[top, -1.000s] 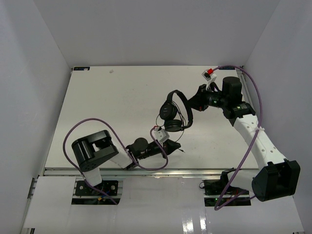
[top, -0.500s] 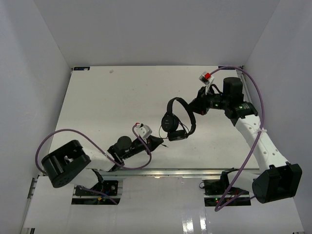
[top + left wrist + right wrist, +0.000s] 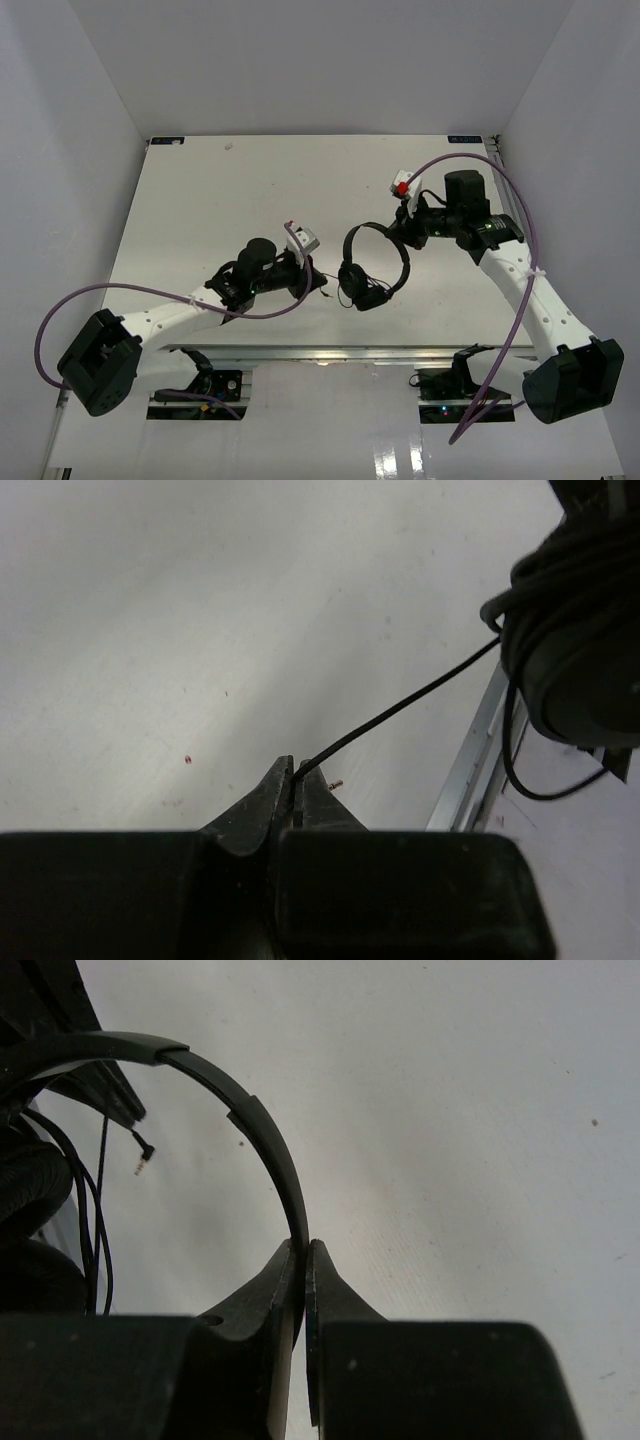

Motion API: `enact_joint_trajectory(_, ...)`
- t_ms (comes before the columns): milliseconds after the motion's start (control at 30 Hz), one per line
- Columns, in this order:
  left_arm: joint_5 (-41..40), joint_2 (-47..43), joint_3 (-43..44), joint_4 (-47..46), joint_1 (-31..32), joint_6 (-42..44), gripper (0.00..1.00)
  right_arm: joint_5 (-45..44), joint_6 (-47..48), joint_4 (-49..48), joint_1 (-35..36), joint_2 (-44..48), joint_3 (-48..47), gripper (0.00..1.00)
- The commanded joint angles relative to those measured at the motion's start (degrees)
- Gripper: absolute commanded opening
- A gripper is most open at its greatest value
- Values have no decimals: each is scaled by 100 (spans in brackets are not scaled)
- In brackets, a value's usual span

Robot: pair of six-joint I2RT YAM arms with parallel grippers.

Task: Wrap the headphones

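The black headphones (image 3: 372, 262) hang above the white table (image 3: 200, 200) near its front middle. My right gripper (image 3: 404, 234) is shut on the thin headband (image 3: 270, 1150) and holds it up. The earcups (image 3: 352, 279) hang at the lower left with cable coiled round them (image 3: 565, 630). My left gripper (image 3: 314, 280) is shut on the thin black cable (image 3: 400, 705), which runs taut from the jaws up right to the coil. The cable's plug (image 3: 141, 1160) dangles free in the right wrist view.
Purple robot cables (image 3: 150, 290) loop along both arms. The table's metal front rail (image 3: 320, 350) runs just below the headphones, also seen in the left wrist view (image 3: 470, 750). White walls (image 3: 70, 150) enclose the table on three sides.
My left arm swung out and up from the front edge, carrying the cable to the left of the earcups. My right gripper moved the headphones down and toward the front.
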State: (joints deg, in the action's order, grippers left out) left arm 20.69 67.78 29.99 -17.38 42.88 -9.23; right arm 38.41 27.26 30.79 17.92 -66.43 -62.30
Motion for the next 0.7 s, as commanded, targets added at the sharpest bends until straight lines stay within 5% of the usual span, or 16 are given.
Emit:
enact_joint_trajectory(0, 228, 22, 478, 1628, -120, -32, 0, -689, 717, 21, 216, 104, 222, 8)
enact_joint_trajectory(367, 1024, 848, 1755, 2932, -262, -67, 0, -1489, 834, -918, 675, -390, 786, 8)
enact_joint_trajectory(667, 1131, 1715, 2305, 2890, -852, -230, 0, -2097, 370, -1911, 806, -1066, 865, 8)
